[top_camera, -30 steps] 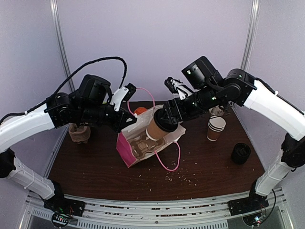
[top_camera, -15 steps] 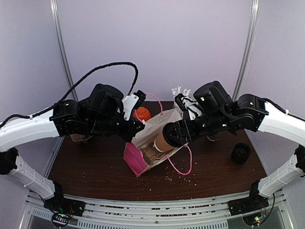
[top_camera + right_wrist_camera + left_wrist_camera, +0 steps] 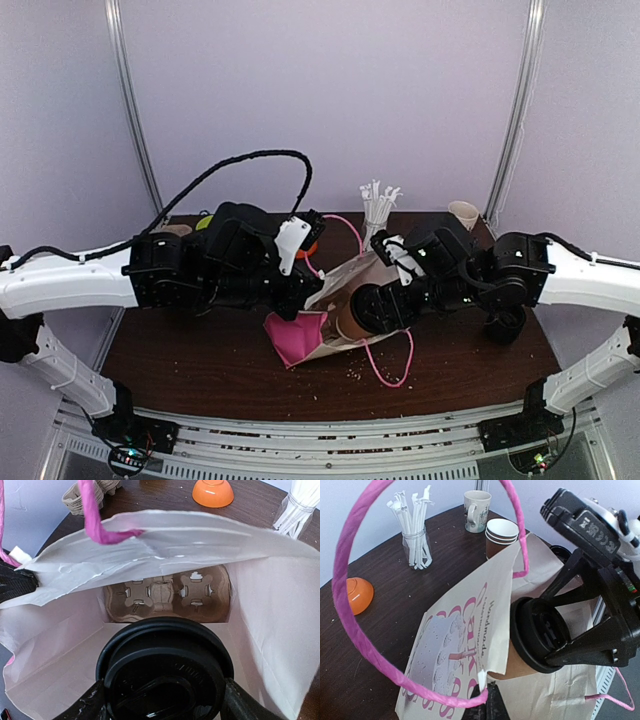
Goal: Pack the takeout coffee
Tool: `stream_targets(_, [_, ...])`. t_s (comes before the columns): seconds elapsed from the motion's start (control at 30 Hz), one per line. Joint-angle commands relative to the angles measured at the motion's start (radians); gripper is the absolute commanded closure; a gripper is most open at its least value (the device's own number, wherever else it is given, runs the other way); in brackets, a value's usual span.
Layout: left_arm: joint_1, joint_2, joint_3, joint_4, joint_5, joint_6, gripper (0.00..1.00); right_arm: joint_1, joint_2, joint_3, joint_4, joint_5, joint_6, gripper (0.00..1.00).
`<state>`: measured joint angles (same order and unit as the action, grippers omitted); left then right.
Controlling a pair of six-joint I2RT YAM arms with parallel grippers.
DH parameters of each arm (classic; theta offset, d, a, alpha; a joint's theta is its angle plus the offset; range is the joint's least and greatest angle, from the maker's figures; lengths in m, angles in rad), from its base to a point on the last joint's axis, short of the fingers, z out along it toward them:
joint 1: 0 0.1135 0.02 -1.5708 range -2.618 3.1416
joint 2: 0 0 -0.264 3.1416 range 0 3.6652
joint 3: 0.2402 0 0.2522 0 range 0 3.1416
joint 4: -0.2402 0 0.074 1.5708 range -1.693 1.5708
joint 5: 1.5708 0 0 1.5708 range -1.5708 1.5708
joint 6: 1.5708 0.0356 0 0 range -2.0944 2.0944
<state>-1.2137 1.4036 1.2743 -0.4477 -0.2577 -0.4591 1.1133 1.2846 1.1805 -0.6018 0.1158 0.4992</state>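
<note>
Tabletop (image 3: 200,350) dark brown, crumbs (image 3: 356,373) scattered; walls (image 3: 400,100) pale lilac.

Takeout coffee (image 3: 165,675) in bag (image 3: 272,610) mouth; carrier (image 3: 165,597) deeper inside (bottom, seemingly).

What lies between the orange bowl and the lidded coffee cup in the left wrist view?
In the left wrist view, bare table, then the printed side of the paper bag, separate the orange bowl from the takeout coffee.
</note>
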Motion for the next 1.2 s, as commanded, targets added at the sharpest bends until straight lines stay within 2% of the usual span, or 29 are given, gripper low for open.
stream_targets(0.0, [-0.017, 0.000, -0.026, 0.063, 0.000, -0.010, 1.00, 0.024, 0.004, -0.027, 0.035, 0.028, -0.022, 0.46])
stream_targets(0.27, [-0.031, -0.021, 0.004, 0.073, 0.043, 0.001, 1.00, 0.073, -0.012, -0.080, 0.069, 0.046, -0.039, 0.46])
stream_targets(0.4, [-0.044, -0.020, 0.015, 0.073, 0.069, 0.016, 1.00, 0.080, -0.048, -0.126, 0.123, 0.121, -0.016, 0.47])
stream_targets(0.7, [-0.076, -0.007, -0.005, 0.073, 0.094, -0.011, 1.00, 0.081, -0.146, -0.249, 0.265, 0.245, 0.016, 0.47])
stream_targets(1.17, [-0.078, -0.030, -0.030, 0.107, 0.097, -0.061, 1.00, 0.084, -0.166, -0.398, 0.549, 0.292, 0.007, 0.48])
